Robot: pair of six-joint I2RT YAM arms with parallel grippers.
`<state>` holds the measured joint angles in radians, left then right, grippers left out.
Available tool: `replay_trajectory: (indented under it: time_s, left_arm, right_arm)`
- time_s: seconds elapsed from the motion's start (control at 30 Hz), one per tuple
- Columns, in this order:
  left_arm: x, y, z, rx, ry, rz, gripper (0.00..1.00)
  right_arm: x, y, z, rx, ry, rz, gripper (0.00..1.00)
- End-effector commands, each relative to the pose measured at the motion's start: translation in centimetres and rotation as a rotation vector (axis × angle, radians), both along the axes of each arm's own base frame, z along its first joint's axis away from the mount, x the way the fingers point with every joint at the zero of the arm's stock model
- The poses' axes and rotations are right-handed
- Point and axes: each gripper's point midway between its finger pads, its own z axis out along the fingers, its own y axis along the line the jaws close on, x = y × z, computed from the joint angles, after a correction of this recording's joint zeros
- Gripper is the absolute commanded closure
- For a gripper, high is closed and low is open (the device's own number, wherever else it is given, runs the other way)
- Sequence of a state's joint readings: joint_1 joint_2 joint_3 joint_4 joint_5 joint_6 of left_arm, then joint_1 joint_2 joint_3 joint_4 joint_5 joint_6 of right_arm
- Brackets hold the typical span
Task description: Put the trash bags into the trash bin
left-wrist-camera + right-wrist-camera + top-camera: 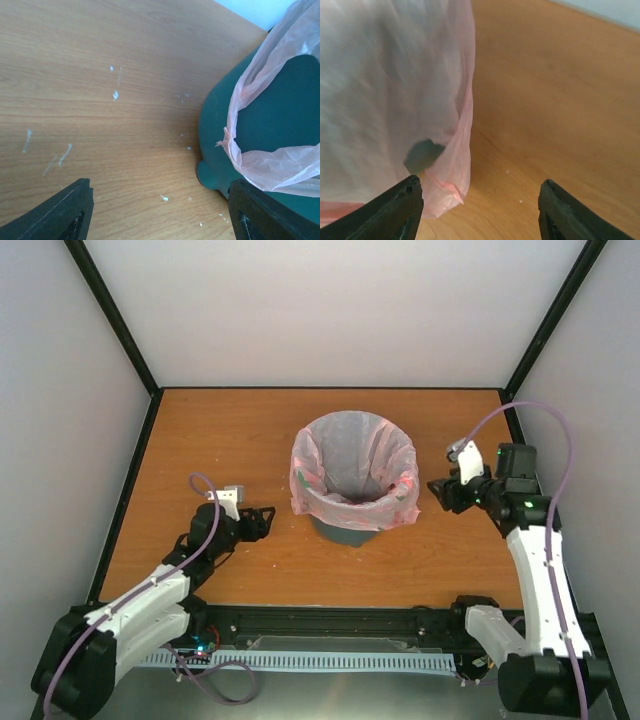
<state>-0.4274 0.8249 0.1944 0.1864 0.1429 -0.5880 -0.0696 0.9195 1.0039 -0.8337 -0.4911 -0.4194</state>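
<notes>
Bag (pixel 400 502) sits in the bin (pixel 345 532): it lines the inside, mouth open upward, and its edge is folded out over the rim and hangs down the outer wall as a loose pink skirt. The bin stands upright on the counter (pixel 220 430), long axis vertical, between the two tools. Left tool (pixel 262 523): jaws wide, nothing between them, low over the counter. From it the bin lies ahead and off to its right-finger side, near but apart. In the left wrist view, bare wood fills the gap and the bin wall with a bag fold stands beyond the right finger. Right tool (pixel 437 492): jaws wide, empty. The bag skirt hangs just beyond its left finger, close, and I cannot tell whether they touch. The rest of its gap looks onto bare counter. Judgement: the right tool is the nearer of the two to the bag. The skirt hangs lower and looser on that side, so any tucking or smoothing falls to it, moving toward its own left. The task looks nearly done or done. Risk: thin film may snag on a finger and pull the liner off the rim.
</notes>
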Motion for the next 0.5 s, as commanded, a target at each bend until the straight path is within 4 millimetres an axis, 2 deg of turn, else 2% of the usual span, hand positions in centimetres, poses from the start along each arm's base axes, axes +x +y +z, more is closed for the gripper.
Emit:
replay_trajectory:
  time_s: [0.0,0.07,0.17,0.23,0.33,0.47]
  left_arm:
    - [1.8,-2.5,4.0,-0.084,-0.054,-0.075,0.26]
    - [2.3,-3.6,5.0,-0.116,-0.047,-0.11,0.27]
    - [2.9,-5.2,5.9,-0.171,-0.041,-0.165,0.29]
    - [3.1,-5.9,5.8,-0.189,-0.027,-0.192,0.3]
    - [3.1,-6.7,4.9,-0.208,-0.001,-0.224,0.31]
    - [2.5,-7.9,2.7,-0.217,0.076,-0.277,0.34]
  right_arm:
    - [0.9,0.5,-5.1,0.061,0.095,0.029,0.34]
    - [1.0,1.2,-6.6,0.098,0.166,0.06,0.33]
    - [1.4,2.3,-7.1,0.172,0.247,0.106,0.32]
    - [1.6,2.7,-7.4,0.193,0.271,0.121,0.32]
    - [2.0,3.1,-8.3,0.178,0.288,0.133,0.33]
    - [2.3,4.8,-10.8,0.142,0.375,0.179,0.37]
